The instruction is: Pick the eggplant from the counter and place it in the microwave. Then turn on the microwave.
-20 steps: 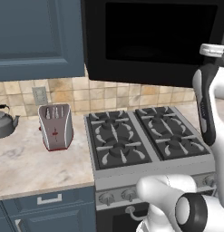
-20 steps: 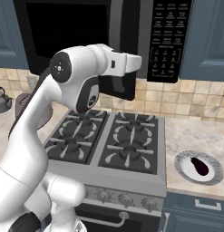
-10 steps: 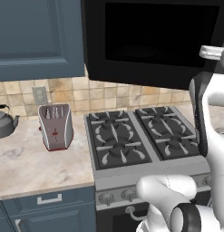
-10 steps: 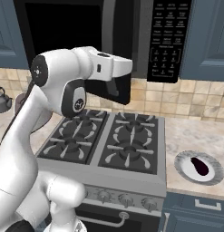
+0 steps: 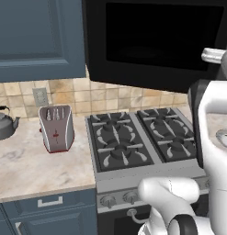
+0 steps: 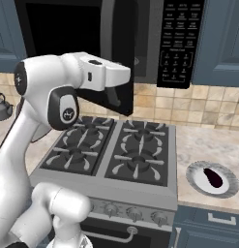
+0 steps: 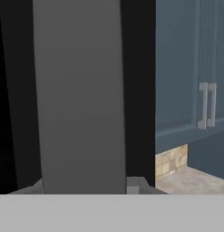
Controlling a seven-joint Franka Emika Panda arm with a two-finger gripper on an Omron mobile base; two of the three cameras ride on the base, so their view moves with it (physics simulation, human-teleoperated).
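Observation:
The black microwave [image 5: 156, 41] hangs over the stove, and its door [image 6: 125, 48] is swung out toward me, partly open. My gripper [image 6: 114, 98] is at the door's long grey handle [image 7: 79, 90]. In the hand view the handle spans the gap between the two fingertips, so the gripper [image 7: 86, 186] is shut on it. The keypad [image 6: 176, 43] lies to the right of the opening. The small dark purple eggplant [image 6: 213, 178] lies on a round white plate [image 6: 230, 186] on the beige counter [image 6: 198, 145], right of the stove and well below my hand.
A grey gas stove [image 6: 116, 155] sits directly under the microwave. On the left counter stand a silver toaster [image 5: 56, 128] and a kettle [image 5: 4, 123]. Blue wall cabinets [image 7: 186, 68] flank the microwave. The open door juts out over the stove.
My hand has moved outward with the handle, and the microwave door has swung wider open. The eggplant and plate have stayed put.

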